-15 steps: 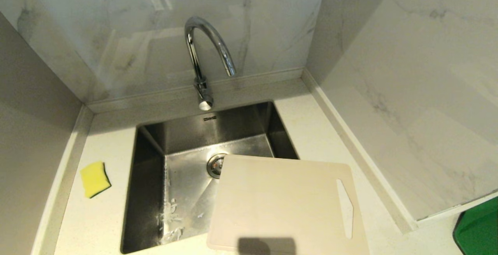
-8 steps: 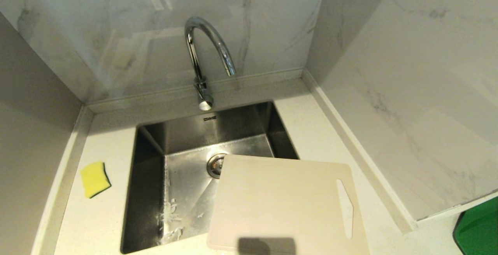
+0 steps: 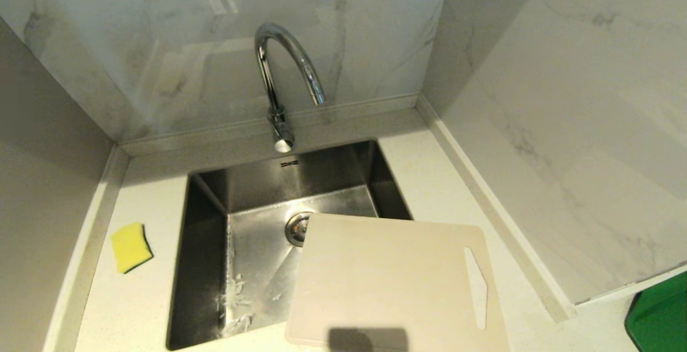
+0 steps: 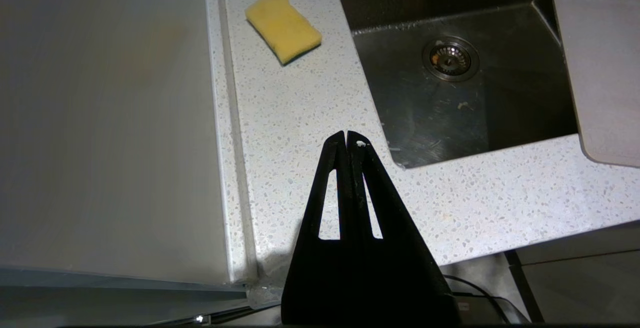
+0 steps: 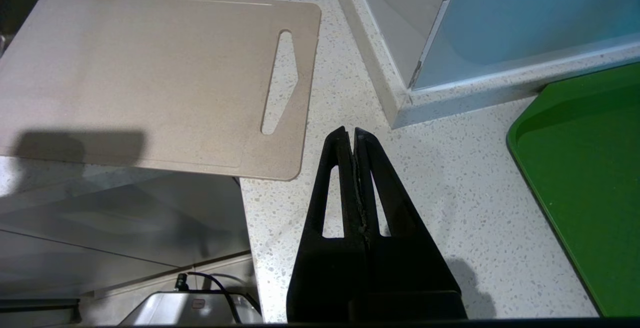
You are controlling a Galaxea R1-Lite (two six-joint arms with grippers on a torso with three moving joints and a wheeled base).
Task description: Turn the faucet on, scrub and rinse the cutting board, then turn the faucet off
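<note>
You have the faucet (image 3: 283, 81) standing at the back rim of the sink (image 3: 206, 266), its arched spout curving over the basin, and no water shows at the spout. The cutting board (image 3: 386, 282) lies flat on the bench (image 3: 134, 309) at the sink's front right corner, one part overhanging the basin near the drain (image 3: 296, 228), its slot handle toward the right wall. A yellow sponge (image 3: 131, 247) sits on the bench left of the sink, well apart from the board. Your left end effector (image 4: 347, 135) hangs over the bench's front edge with its fingers pressed together and nothing between them. Your right end effector (image 5: 349, 132) is likewise closed and empty, just beside the board's handle end, with a green tray (image 5: 590, 178) off to its other side.
</note>
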